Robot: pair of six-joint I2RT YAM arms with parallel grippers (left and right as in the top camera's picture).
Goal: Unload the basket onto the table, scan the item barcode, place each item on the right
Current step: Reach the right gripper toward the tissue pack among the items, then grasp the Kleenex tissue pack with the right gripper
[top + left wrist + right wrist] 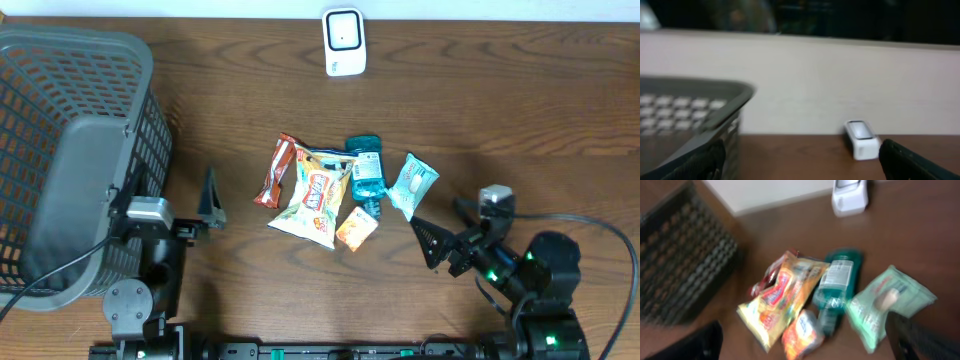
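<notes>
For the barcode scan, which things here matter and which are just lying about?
Job: white scanner; yellow chip bag, teal bottle, pale green packet, orange packet, brown wrapper, any of which might be scanned; left gripper and right gripper, both open.
Lying about: grey basket, probably not needed for the scan itself.

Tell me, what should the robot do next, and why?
Probably ease the right tool forward and down over the pale green packet. That tool is open and empty, the packet is the item lying nearest it, and no item is at the white scanner yet.
</notes>
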